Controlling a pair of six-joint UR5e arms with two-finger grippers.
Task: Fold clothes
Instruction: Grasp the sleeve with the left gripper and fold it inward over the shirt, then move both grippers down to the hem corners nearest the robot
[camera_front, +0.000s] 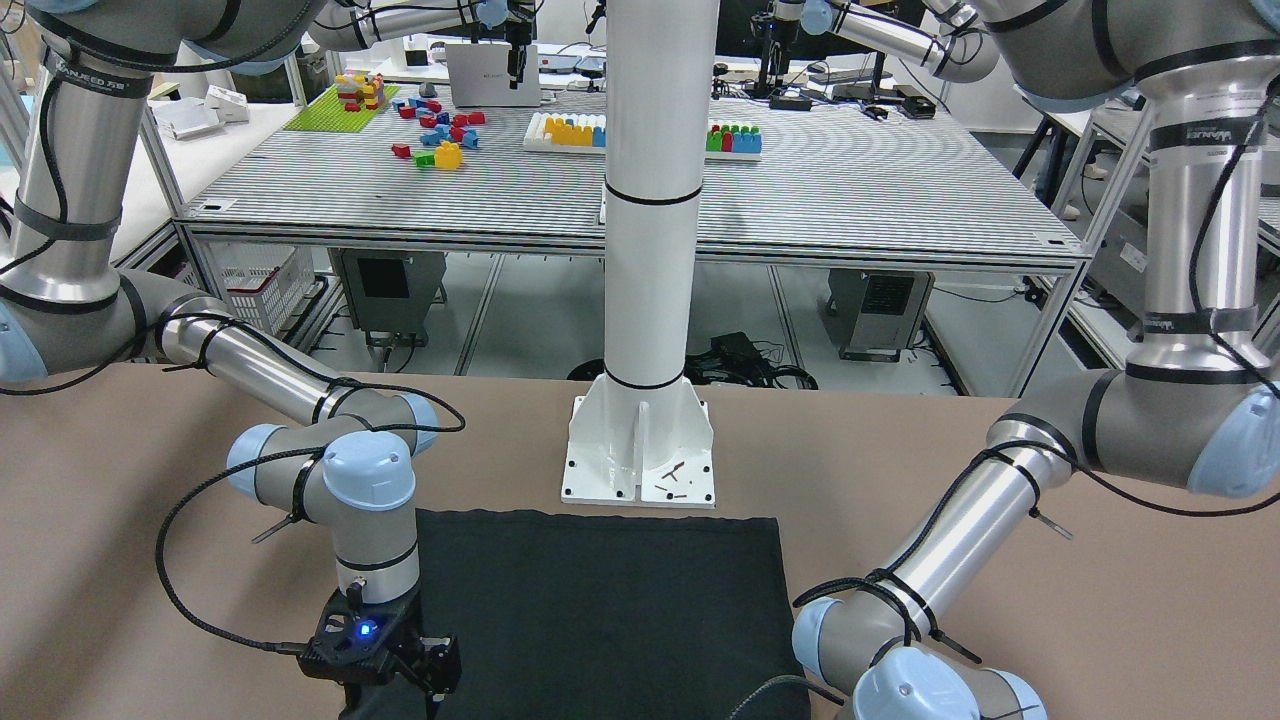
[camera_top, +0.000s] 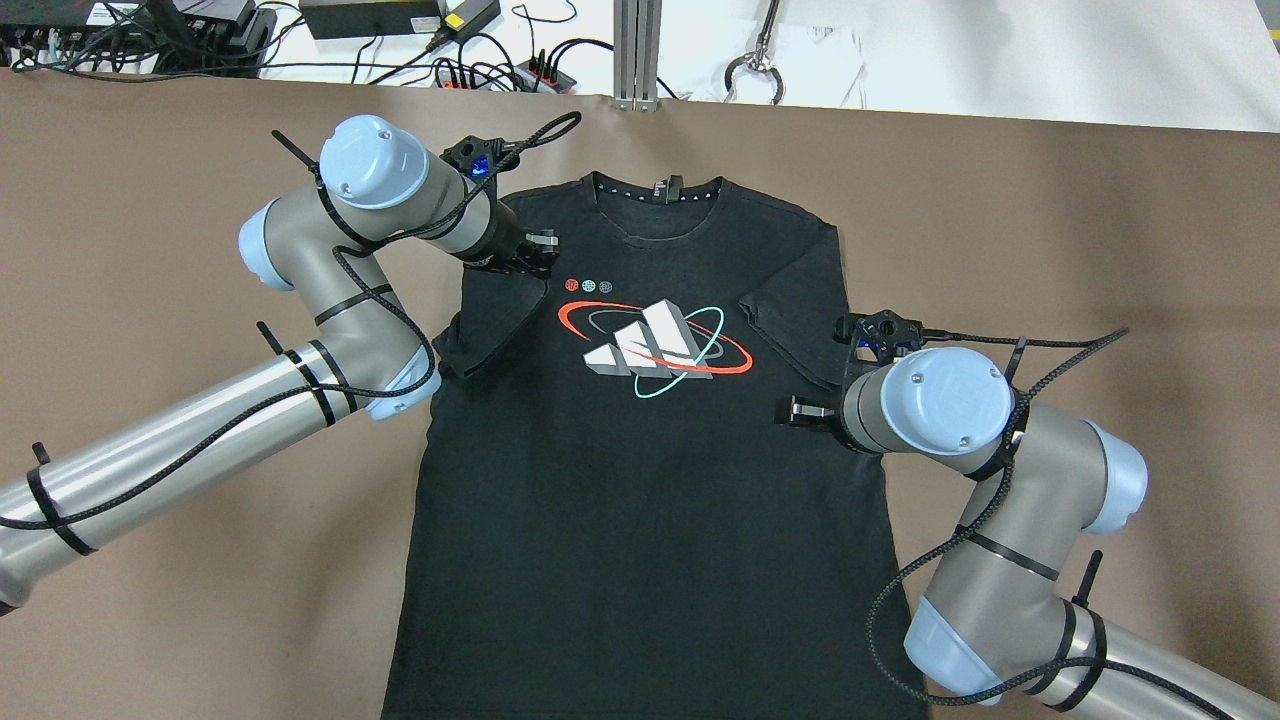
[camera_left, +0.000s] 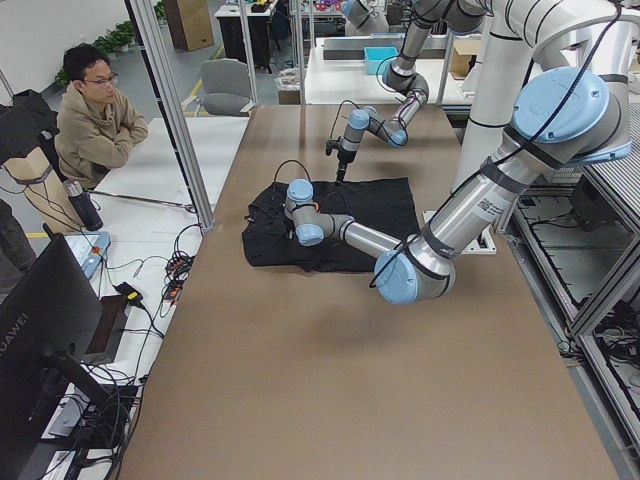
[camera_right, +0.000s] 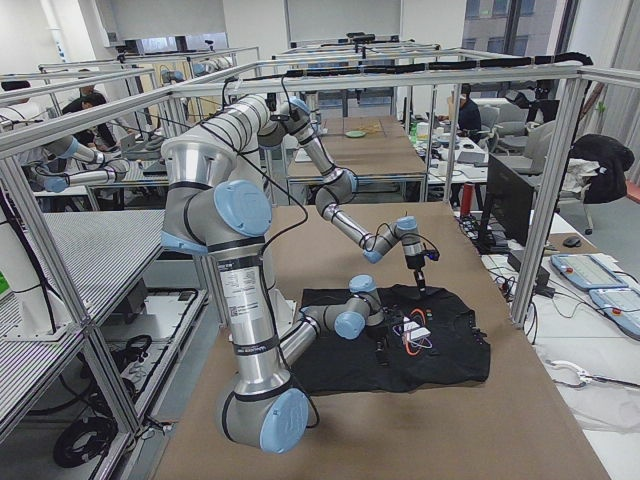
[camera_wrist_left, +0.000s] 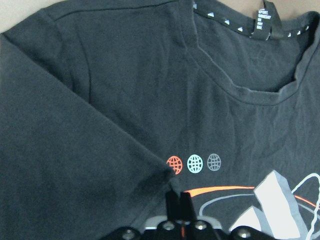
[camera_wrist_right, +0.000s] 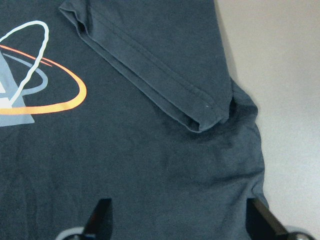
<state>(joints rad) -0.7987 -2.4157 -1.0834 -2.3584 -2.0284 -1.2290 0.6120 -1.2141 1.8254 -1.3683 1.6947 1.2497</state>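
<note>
Left claw (camera_wrist_left: 178, 198): fingers pressed together just below the three small globe marks (camera_wrist_left: 194, 163). The cloth puckers up to the tips, so I judge a pinch of sleeve hem is clamped between them.
Right claw (camera_wrist_right: 180, 219): fingers wide apart, gripping nothing. It hangs over the shirt's side edge just below the other sleeve, and I read it as standing clear or lining up a fresh hold.
Left sleeve (camera_top: 480, 325): turned inward over the chest, with its corner at the left claw. I judge it is held there so the fold settles flat.
Right sleeve (camera_wrist_right: 160, 75): also turned inward. Its stitched hem lies free on the body, apart from the right claw.
Black T-shirt (camera_top: 640, 500): spread flat and face up on the middle of the counter, between my two arms. The collar (camera_top: 655, 195) points away from the robot.
Chest print (camera_top: 650, 342): white and grey blocks ringed in red and teal. It shows uncovered between the two sleeves.
Counter (camera_top: 1050, 260): plain brown surface, visible all round the shirt.
White pillar (camera_front: 650, 250): stands at the robot's side of the counter. Its base plate (camera_front: 640, 465) is just beside the shirt's bottom hem, and I cannot tell whether they touch.
Step in hand: both sleeves are in and the body is not yet folded. I judge the task less than half done.
Risk: if the left claw lifts away while closed, it could drag the sleeve back out.
</note>
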